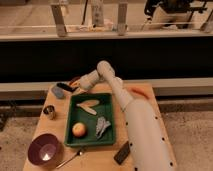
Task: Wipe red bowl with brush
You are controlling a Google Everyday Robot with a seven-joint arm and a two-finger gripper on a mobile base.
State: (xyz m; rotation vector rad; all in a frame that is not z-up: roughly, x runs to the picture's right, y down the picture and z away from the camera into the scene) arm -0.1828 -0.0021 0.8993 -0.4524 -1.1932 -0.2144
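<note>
My gripper (74, 87) is at the back left of the wooden table, just beyond the green tray's far left corner. It is shut on the brush (64, 86), a short dark stick that pokes out to the left of it. The red bowl (74, 80) shows only as a red-orange sliver right behind the gripper; the wrist hides most of it. The brush tip lies left of the bowl, above a blue-grey object (57, 93). I cannot tell whether the brush touches the bowl.
The green tray (116, 131) holds an apple (79, 129), pale banana-like pieces (90, 104) and a grey crumpled thing (102, 126). A metal cup (49, 111), the purple bowl (44, 150), a spoon (70, 159), a black block (121, 152) and an orange item (140, 91) are on the table.
</note>
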